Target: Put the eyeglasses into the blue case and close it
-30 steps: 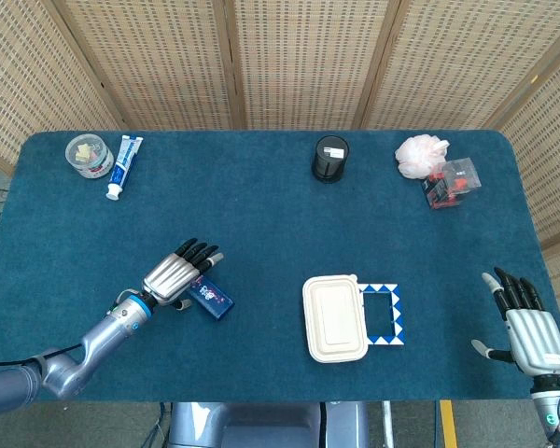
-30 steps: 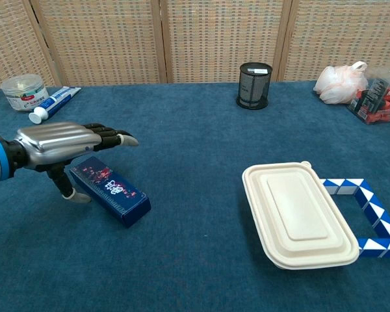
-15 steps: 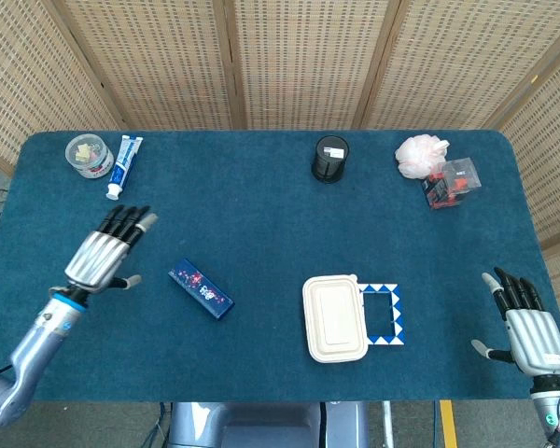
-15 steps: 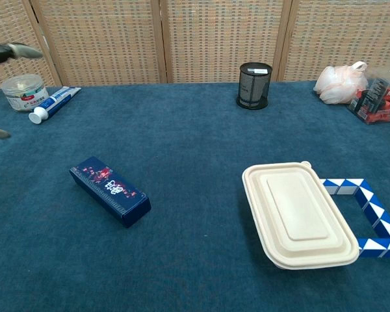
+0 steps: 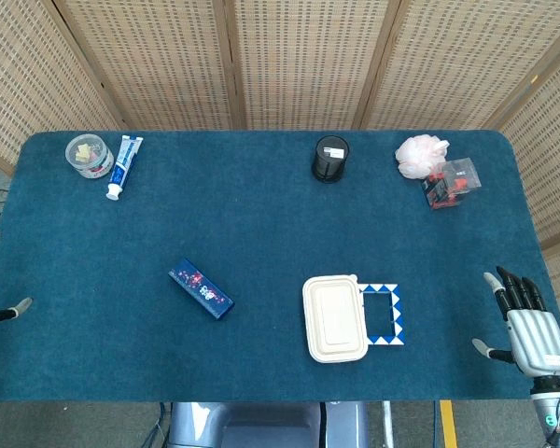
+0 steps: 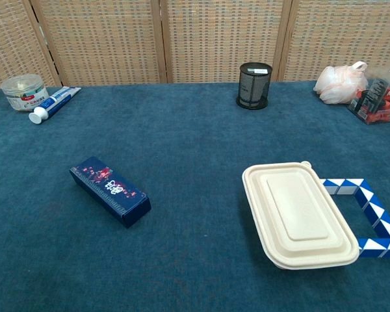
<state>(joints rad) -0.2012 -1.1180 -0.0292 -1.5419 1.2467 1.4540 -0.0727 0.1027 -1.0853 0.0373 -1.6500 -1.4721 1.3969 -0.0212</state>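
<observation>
The blue case (image 5: 201, 288) lay closed, left of centre (no eyeglasses visible), suggesting the task was finished; right hand (image 5: 525, 329) spread empty, left hand (image 5: 0, 313) barely visible, state unclear.

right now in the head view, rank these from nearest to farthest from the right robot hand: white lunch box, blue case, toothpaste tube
Measured from the right robot hand, at the table's near right corner:
1. White lunch box, near the front, right of centre.
2. Blue case, lying shut, left of centre.
3. Toothpaste tube, at the far left corner, beside a small clear tub.
</observation>
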